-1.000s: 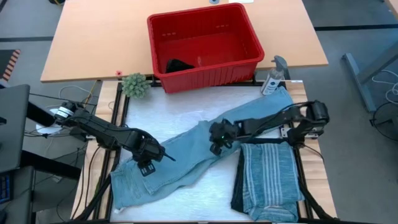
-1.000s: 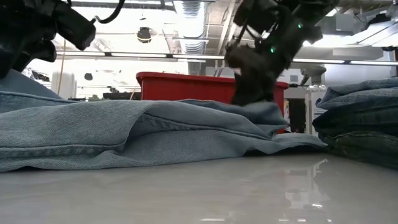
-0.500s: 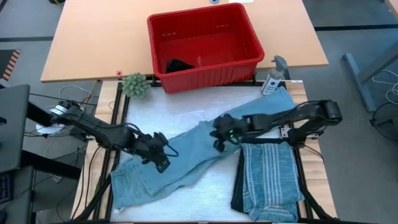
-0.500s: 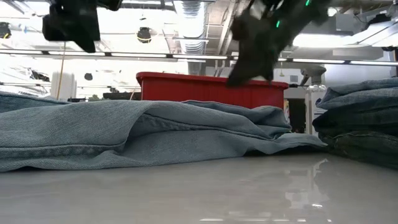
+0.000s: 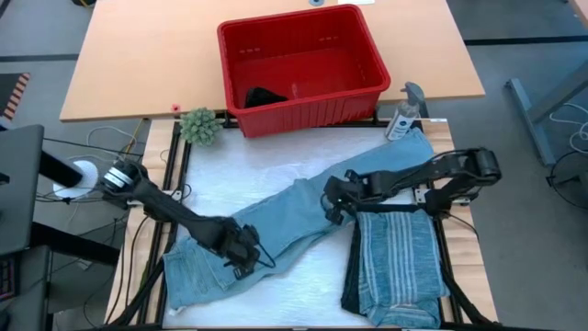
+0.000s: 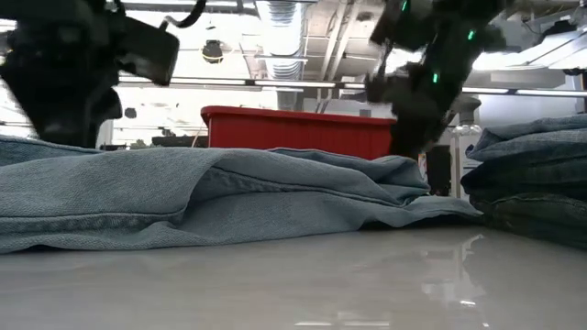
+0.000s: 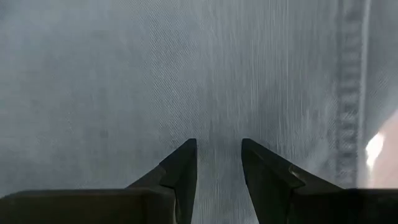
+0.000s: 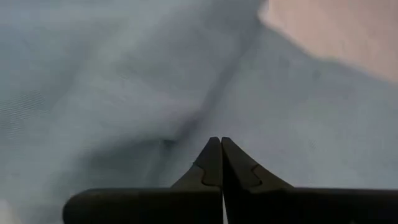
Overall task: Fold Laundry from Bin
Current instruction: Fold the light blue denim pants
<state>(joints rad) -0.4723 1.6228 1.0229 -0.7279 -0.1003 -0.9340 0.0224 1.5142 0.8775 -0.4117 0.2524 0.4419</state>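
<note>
Fingers pressed together on the right gripper (image 5: pixel 331 206), empty above the jeans (image 5: pixel 276 221); left gripper (image 5: pixel 246 260) half-parted over the waistband end, holding nothing. Risk: a pinch takes only 1 layer, dragging denim askew toward the folded stack (image 5: pixel 397 262).

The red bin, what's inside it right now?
Inside the red bin lies one small black item near its front-left corner; the rest of the floor looks bare. Anything beneath that item is hidden.

jeans (image 5: pixel 276 216): light blue denim
bin (image 5: pixel 303 101): bright red
folded shirt (image 5: pixel 400 262): blue-grey, white stripes
bench (image 5: pixel 276 156): white
</note>
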